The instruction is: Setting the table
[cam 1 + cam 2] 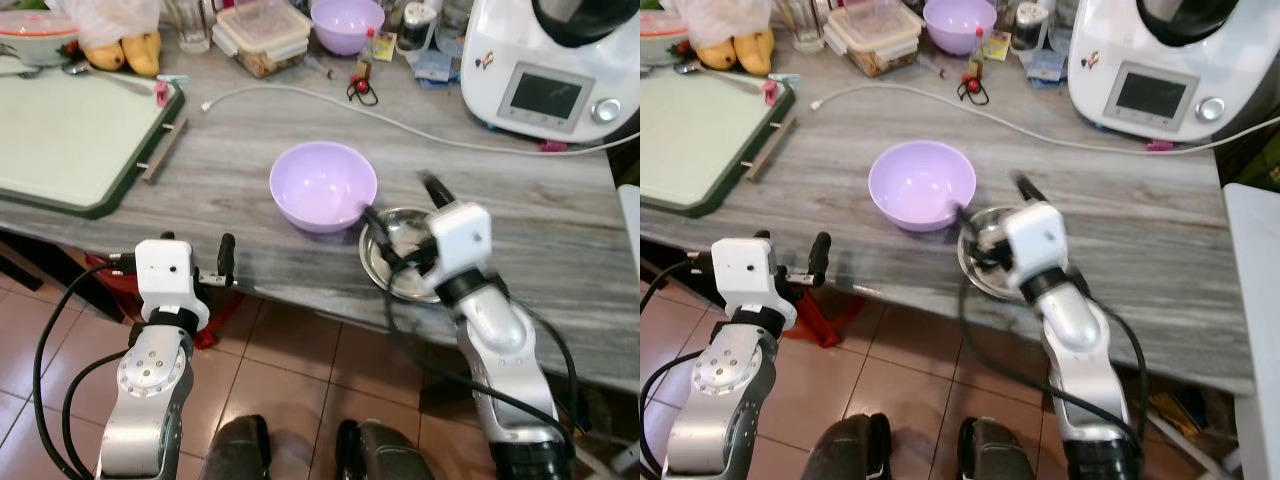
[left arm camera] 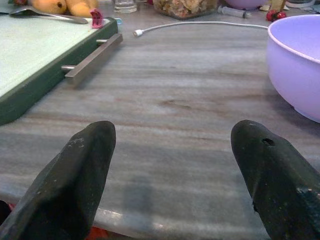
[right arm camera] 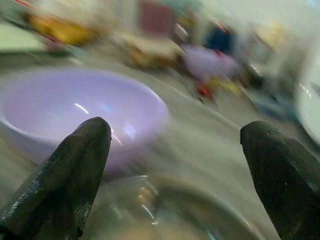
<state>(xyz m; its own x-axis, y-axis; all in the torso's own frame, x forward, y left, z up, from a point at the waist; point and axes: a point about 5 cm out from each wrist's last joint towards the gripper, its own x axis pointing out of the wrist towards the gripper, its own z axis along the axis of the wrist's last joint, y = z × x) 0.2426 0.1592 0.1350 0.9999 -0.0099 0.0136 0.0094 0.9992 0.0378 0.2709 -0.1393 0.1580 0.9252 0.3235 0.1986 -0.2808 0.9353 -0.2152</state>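
Left eye view: the left gripper, fingers spread, hovers at the grey wood-grain counter's near edge. Beyond it, the right gripper, jaws open, hangs over a small steel bowl, contents unclear, touching a hollow lilac plastic bowl. Farther back: a second lilac bowl and a lidded food box
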